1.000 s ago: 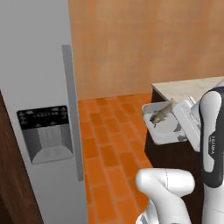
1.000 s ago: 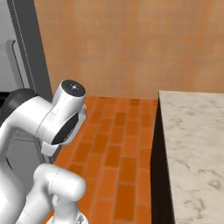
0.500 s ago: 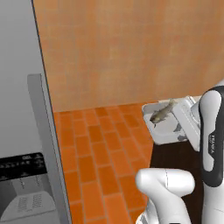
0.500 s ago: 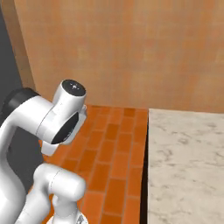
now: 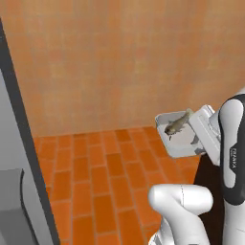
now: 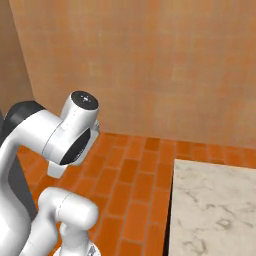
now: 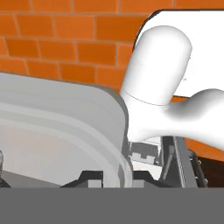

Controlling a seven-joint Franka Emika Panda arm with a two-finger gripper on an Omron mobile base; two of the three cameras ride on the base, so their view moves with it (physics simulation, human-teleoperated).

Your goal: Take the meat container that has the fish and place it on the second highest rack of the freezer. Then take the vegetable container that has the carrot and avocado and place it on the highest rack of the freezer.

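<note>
Orange brick floor [image 5: 105, 177] lies below one grey meat container [image 5: 184, 141] with one fish [image 5: 176, 125] inside; the gripper [image 7: 117, 175] clamps its rim.

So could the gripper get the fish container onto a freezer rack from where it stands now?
Probably not yet. The gripper is shut on the container's rim, fish inside, but the freezer sits at the far left edge, door side on, no racks in sight.

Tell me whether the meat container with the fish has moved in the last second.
Yes. In the left base view the meat container holds its spot beside the arm while the grey door slid left: it rode forward with the base, past that door.
</note>
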